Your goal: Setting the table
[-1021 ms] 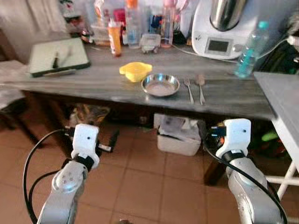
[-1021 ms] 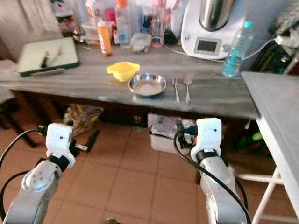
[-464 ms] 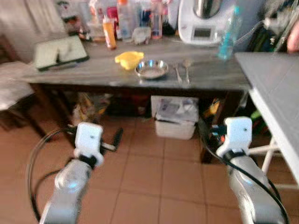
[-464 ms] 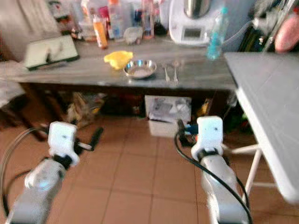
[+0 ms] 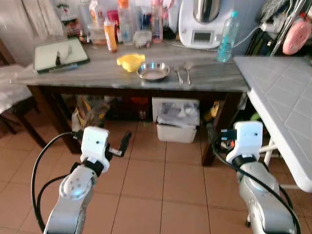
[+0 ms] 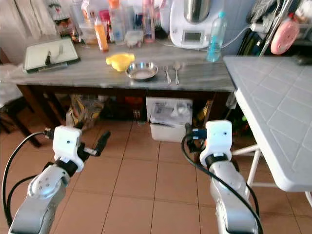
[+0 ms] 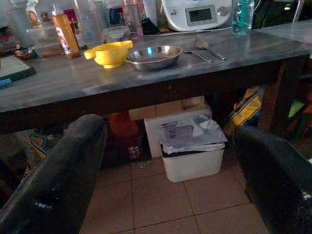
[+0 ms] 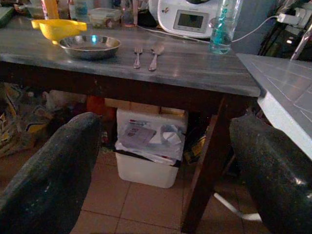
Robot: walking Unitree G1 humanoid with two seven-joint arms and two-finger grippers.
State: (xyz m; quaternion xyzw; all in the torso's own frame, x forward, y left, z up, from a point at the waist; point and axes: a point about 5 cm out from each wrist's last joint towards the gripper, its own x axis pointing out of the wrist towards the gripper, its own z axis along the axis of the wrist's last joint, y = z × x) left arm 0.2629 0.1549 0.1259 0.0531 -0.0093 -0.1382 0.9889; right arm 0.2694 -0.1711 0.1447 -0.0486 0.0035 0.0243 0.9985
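I stand well back from the dark table [image 5: 97,80], both arms held above table height over the tiled floor [image 5: 156,195]. The left tool [image 7: 161,161] has its fingers spread wide, and so does the right tool [image 8: 161,161]; neither holds anything.

The things I need lie at about 12 o'clock from me, near the front edge of the table: a steel bowl [image 5: 153,71], with a yellow bowl [image 5: 130,61] touching it at its 10 o'clock, and a fork [image 5: 177,74] and spoon [image 5: 188,70] just beside the steel bowl at its 3 o'clock. Fork and spoon lie side by side with their long axes pointing away from me, handles toward the table's front edge.

From the right wrist view the cutlery sits almost dead ahead, so I judge the right arm nearer to it; the left wrist lines up better with the two bowls. A white-topped table [image 5: 282,107] stands at my 2 o'clock, probably where the setting goes. A white bin [image 5: 177,124] sits under the dark table.
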